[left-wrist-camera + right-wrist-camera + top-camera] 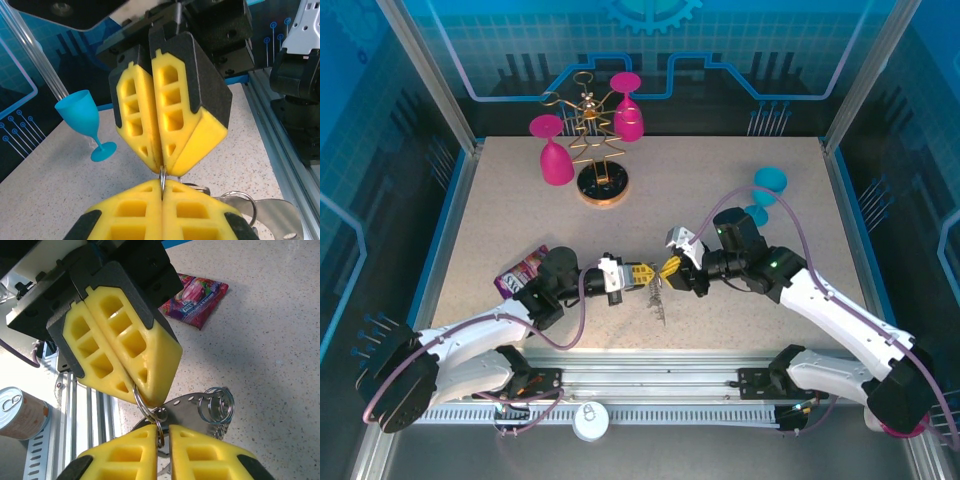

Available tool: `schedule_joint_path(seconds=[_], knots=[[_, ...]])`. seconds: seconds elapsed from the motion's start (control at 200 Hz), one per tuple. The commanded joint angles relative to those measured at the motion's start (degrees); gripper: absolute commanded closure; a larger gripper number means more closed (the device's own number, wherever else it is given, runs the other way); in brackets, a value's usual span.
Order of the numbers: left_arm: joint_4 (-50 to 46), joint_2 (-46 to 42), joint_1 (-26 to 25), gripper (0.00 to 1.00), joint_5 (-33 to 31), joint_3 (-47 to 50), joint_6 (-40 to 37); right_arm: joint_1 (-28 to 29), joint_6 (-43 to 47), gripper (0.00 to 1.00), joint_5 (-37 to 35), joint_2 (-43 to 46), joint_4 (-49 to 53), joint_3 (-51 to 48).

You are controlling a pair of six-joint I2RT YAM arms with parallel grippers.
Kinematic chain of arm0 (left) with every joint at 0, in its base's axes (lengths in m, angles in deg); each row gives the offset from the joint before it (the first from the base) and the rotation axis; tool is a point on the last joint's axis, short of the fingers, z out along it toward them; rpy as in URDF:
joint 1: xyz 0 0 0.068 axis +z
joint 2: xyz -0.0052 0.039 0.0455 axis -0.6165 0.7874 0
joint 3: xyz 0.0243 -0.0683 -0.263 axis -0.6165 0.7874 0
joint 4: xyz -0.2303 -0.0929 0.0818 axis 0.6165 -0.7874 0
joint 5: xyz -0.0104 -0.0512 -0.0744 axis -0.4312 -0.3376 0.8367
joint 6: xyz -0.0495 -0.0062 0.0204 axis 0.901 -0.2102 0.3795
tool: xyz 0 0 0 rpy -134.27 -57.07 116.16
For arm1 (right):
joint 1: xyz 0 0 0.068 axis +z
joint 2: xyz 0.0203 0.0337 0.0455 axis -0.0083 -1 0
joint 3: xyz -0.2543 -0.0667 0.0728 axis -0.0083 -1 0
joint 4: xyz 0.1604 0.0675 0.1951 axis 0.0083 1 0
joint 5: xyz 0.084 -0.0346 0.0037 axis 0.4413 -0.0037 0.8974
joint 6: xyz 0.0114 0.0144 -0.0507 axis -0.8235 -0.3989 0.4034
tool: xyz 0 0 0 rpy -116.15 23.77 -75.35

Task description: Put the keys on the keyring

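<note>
Above the counter (520, 200), the left fingers (640, 272) pinch the thin keyring (162, 177) tight. The right fingers (670, 266) meet them tip to tip, narrowed to a slit on the same wire. The keys (660, 305) dangle beneath. The metal looks light, stiff and slippery, so it is probably best gripped across the wire.

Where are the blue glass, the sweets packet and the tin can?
blue glass (82, 112): left wrist view, on its bowl.
sweets packet (195, 295): right wrist view, middle of its printed front.
tin can (11, 404): right wrist view, on its silver lid.
</note>
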State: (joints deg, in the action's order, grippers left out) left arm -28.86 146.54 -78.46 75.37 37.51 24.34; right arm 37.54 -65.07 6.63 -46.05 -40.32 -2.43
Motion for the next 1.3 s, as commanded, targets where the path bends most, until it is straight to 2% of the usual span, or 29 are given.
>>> schedule_joint_path(seconds=[0.0, 0.345, 0.605, 0.836, 1.046, 1.186, 1.296], knots=[[6.48, -0.49, -0.3, 1.0, 2.25, 0.66, 2.25, -0.15, -0.32, 0.87, 1.95, -0.63, -1.96, -1.54], [9.08, 0.84, -0.31, 1.0, 3.56, 0.87, 4.01, 0.12, -1.35, 0.83, 3.43, -1.01, -5.88, -2.08], [10.28, 0.85, -0.25, 1.0, 3.69, 0.93, 4.89, -0.32, 1.58, 0.98, 1.69, 3.71, -5.13, -4.61], [11.45, 0.78, -0.24, 1.0, 6.84, 0.7, 5.91, -0.32, 1.21, 1.0, 6.85, -0.97, -4.15, -1.8], [12.87, 1.45, -0.19, 1.0, 10.68, 0.27, 7.3, 0.2, 3.06, 1.0, 11.8, -8.85, 2.09, 5.07], [11.34, 1.45, -0.2, 1.0, 11.47, 0.18, 6.83, 0.12, 3.63, 1.0, 9.65, -10.8, 5.14, 7.22], [8.42, 1.18, -0.18, 1.0, 10.72, 0.07, 4.97, -0.9, 2.59, 1.0, 7.35, -8.84, 4.94, 6.65]])
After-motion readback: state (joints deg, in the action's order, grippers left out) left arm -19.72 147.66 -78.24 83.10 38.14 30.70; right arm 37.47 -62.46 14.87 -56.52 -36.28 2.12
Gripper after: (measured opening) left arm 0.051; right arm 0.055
